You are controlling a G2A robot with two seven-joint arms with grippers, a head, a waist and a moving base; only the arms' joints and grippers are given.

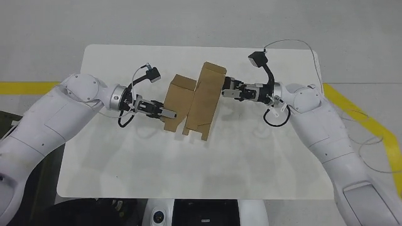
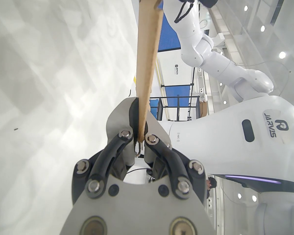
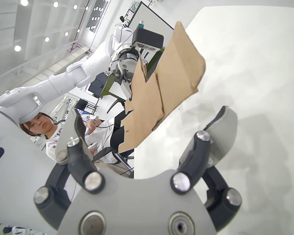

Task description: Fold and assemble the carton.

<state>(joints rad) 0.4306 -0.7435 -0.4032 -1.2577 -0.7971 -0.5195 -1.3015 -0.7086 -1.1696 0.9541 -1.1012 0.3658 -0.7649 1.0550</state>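
Closest to the left wrist camera, the left gripper (image 2: 142, 122) has its jaws pressed together on the thin edge of the carton (image 2: 149, 50), a flattened brown cardboard blank seen edge-on. From above, the carton sits at the centre of the frame, held over the white table (image 1: 125, 169); whether it touches the tabletop is unclear. The left gripper is at its lower left edge. The right gripper (image 1: 227, 90) is just beside its right edge, slightly above centre, with jaws spread wide and nothing between them. The cardboard looks light and thin. It is probably stiff across each panel but ready to bend along its scored creases, with loose flaps that may flop. Held by one edge, it likely sags or twists. Its dry surface should not slip much. A sound second hold appears to be a panel edge near a crease, opposite the left gripper, pinched gently so the board does not crush.
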